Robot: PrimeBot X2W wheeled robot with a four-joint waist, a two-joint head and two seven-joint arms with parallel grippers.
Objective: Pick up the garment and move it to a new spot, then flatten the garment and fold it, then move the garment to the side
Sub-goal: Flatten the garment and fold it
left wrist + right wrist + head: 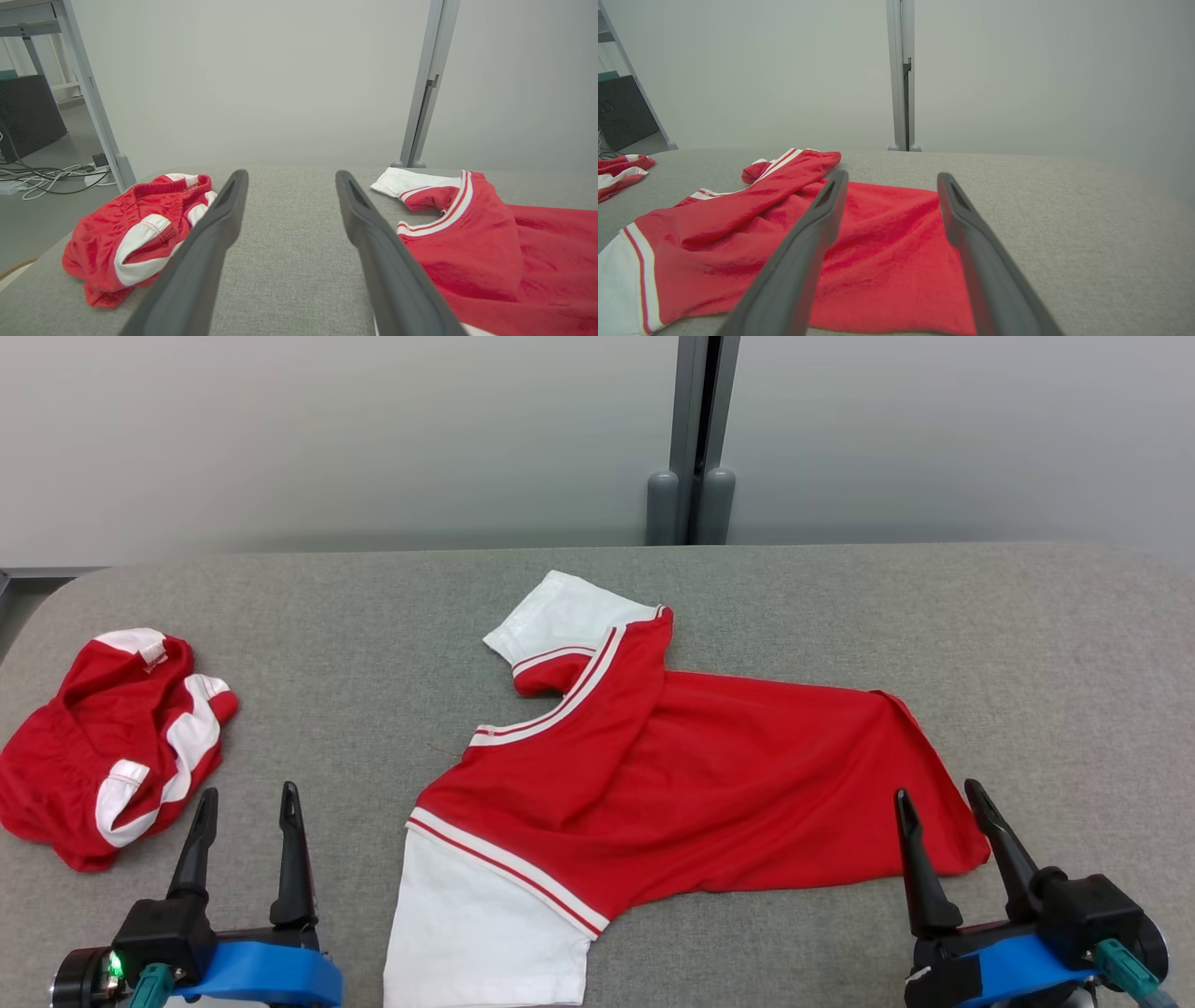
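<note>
The garment [691,775], a red shirt with white sleeves and striped trim, lies partly spread in the middle of the grey padded table [373,616]. Its collar points left, one sleeve lies at the back and the other at the front edge. My left gripper [248,791] is open near the front edge, left of the shirt and apart from it, with nothing between its fingers. My right gripper [936,789] is open at the shirt's hem, its fingers over the red cloth [878,242] without gripping it. In the left wrist view the shirt [490,261] lies to the right of the open gripper [290,173].
A second red-and-white piece of clothing [112,747] lies crumpled at the table's left end, just beyond my left gripper. A grey post [695,439] stands against the wall behind the table. Bare grey table surface lies to the right of the shirt [1074,663].
</note>
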